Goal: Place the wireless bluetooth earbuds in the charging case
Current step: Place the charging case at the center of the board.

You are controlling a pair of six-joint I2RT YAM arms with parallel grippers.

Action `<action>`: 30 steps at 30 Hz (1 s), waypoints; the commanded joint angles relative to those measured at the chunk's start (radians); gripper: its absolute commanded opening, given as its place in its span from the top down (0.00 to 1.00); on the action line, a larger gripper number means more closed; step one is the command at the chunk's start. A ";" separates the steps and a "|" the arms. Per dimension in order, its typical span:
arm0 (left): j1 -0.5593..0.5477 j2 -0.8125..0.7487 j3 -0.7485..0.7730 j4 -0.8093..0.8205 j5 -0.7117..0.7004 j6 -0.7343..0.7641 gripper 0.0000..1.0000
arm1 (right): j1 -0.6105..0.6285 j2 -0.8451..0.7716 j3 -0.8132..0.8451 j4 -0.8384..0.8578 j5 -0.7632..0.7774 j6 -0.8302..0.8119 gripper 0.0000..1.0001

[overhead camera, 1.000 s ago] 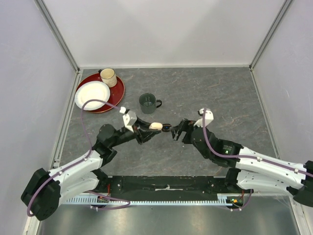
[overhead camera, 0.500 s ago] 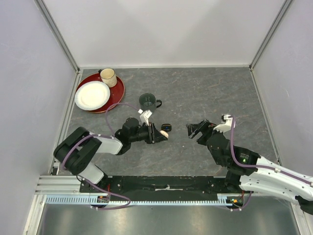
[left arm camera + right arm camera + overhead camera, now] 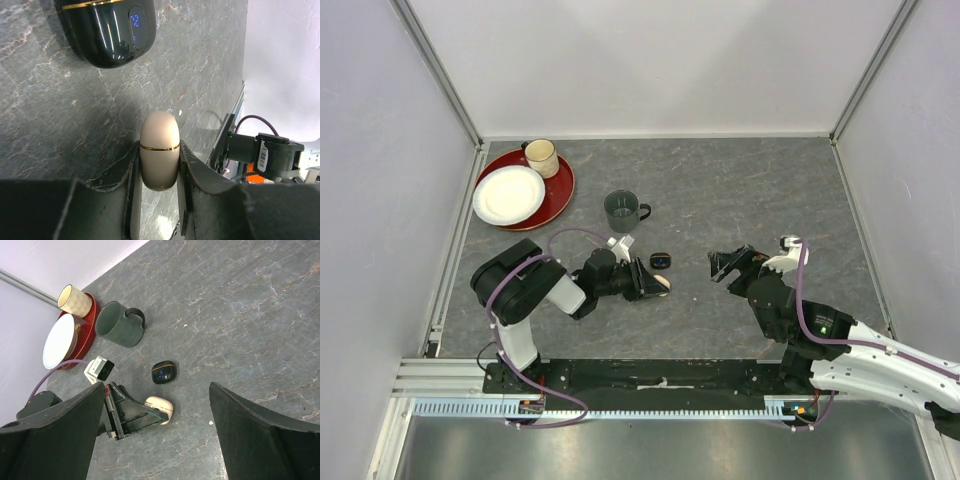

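Above the arm bases, top external view: green mug [image 3: 621, 209] taken as reference. Black case [image 3: 660, 260] lies on the grey stone-patterned table [image 3: 760, 190] near the mug, on its arm-base side. Left gripper [image 3: 655, 283] sits just past that case from the mug, jaws almost closed on a cream case [image 3: 663, 285]. Right gripper [image 3: 724, 267] is well right of the mug, jaws spread wide, nothing between them. Red tray [image 3: 562, 190], left of the mug, carries a white plate [image 3: 508, 194] and a cream cup [image 3: 541, 157]. No earbuds visible.

Left wrist view, mug out of frame:
- Cream case is a smooth rounded pebble with a satin finish and a thin gold seam band; lid shut.
- 2 dark fingers pinch its flanks, and about half of it juts past the tips.
- Black case is glossy and the same shape, with a gold band and a small blue lit display; lid shut. It is apart from the cream one.
- Risk: the convex, slick flanks could squirt forward or twist if the squeeze rises or the case bumps the table.
- Risk: nothing goes in until 1 lid opens, and prying against so shallow a hold may lever the case loose.

Right wrist view: the mug is matte and cylindrical with a loop handle. Both cases lie on its near side, close together, so a careless sweep could knock the black one. Earbuds appear in none of the 3 views, so I cannot tell whether they already sit inside
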 commanded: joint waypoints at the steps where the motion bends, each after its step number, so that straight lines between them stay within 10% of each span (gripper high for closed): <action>1: -0.008 0.017 0.029 0.030 -0.037 -0.043 0.86 | 0.002 -0.008 0.000 -0.005 0.042 -0.008 0.09; 20: -0.007 -0.136 0.026 -0.294 -0.108 0.140 0.44 | 0.002 -0.008 0.007 -0.010 0.023 0.009 0.09; 30: -0.007 -0.345 -0.044 -0.484 -0.191 0.212 0.41 | 0.004 0.003 0.006 -0.010 0.031 0.010 0.08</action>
